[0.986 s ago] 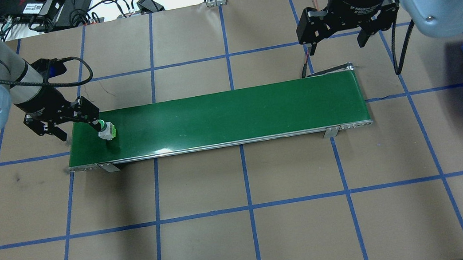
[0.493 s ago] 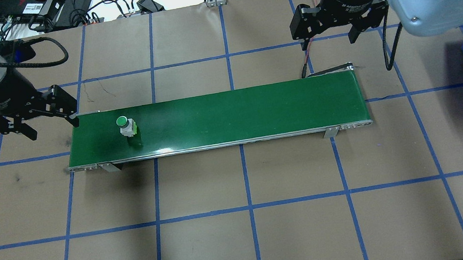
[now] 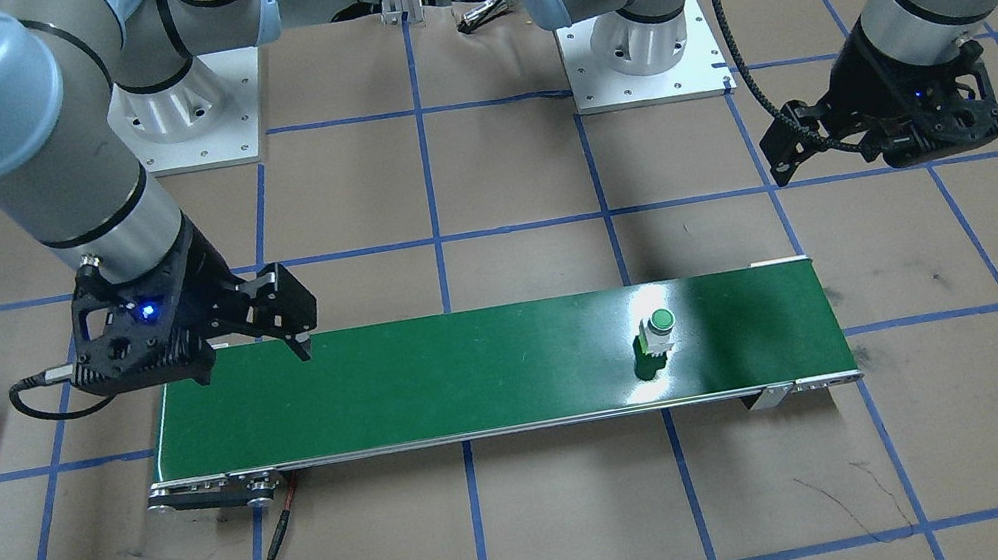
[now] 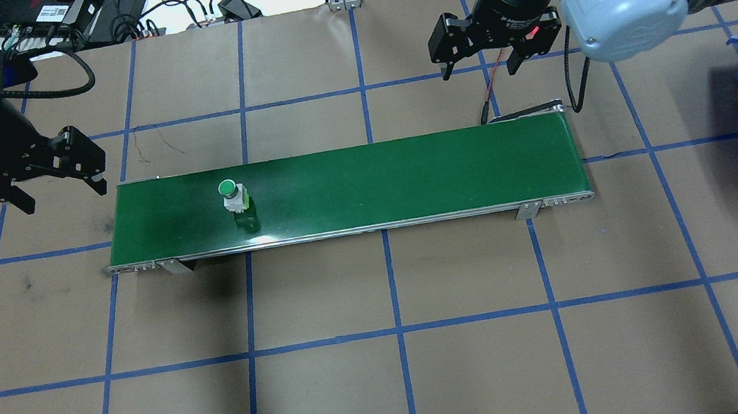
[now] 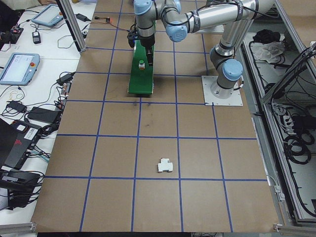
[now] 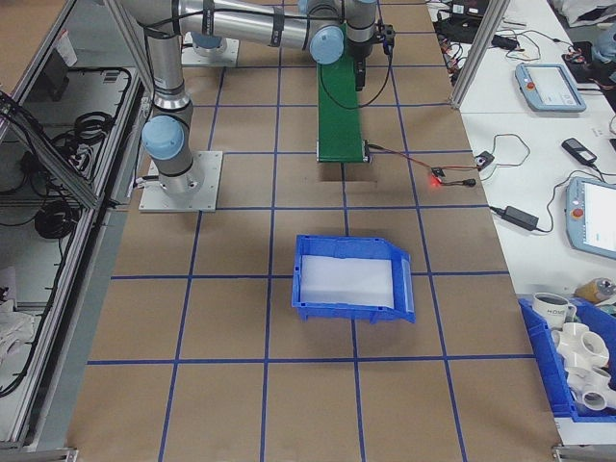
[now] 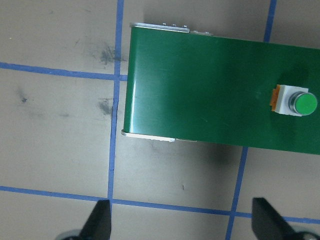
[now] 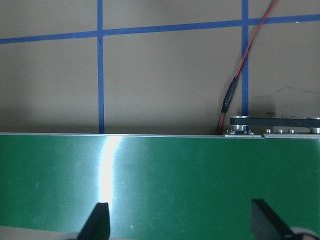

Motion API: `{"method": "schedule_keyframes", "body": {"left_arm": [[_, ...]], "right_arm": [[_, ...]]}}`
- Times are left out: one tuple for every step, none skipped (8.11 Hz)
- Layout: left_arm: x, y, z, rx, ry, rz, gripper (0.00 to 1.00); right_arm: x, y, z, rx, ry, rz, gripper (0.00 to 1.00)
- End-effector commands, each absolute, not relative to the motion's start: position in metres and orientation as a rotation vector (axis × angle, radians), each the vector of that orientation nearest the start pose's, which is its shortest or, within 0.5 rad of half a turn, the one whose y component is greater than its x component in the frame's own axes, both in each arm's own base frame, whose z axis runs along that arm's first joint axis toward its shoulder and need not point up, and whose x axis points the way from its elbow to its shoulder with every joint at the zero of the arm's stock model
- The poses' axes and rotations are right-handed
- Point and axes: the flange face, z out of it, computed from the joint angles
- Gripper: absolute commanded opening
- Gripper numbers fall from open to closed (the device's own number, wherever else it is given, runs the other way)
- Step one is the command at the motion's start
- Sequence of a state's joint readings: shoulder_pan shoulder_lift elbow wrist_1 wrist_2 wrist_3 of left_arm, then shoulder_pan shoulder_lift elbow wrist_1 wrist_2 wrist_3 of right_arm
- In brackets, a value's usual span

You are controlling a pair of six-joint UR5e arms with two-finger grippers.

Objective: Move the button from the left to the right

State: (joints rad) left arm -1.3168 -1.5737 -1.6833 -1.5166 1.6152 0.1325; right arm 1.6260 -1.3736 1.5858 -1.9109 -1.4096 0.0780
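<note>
Carried rightward since a moment ago, the button [image 4: 229, 192] stands upright on the green belt's [image 4: 408, 177] left part, light, rigid, best pinched across its grey body, while left claw [image 4: 27, 182] and right claw [image 4: 478, 57] hang wide open, empty.

Light: bright, even, from overhead.
Glare: white streak on the glossy green conveyor belt [image 3: 493, 367], strongest beside the small green-capped push-button [image 3: 659, 331]; vertical band in right wrist view [image 8: 107, 165].
Shadows: soft, dark patches on the brown paper-covered table [image 4: 387, 347].
Focus: sharp; wrist-view fingertips slightly blurred.
</note>
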Motion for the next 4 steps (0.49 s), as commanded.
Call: {"method": "schedule_keyframes", "body": {"left_arm": [[-0.002,-0.501,0.443,-0.186,3.086,0.070,1.00],[-0.003,-0.499,0.444,-0.186,3.089,0.072,1.00],[-0.003,-0.499,0.444,-0.186,3.091,0.071,1.00],[-0.003,-0.499,0.444,-0.186,3.091,0.071,1.00]], "right_arm": [[0.198,-0.581,0.372,-0.035,2.816,-0.072,1.00],[0.200,-0.585,0.362,-0.046,2.807,-0.058,1.00],[0.204,-0.589,0.355,-0.059,2.767,-0.089,0.99],[0.211,-0.591,0.342,-0.050,2.694,-0.064,1.00]]}}
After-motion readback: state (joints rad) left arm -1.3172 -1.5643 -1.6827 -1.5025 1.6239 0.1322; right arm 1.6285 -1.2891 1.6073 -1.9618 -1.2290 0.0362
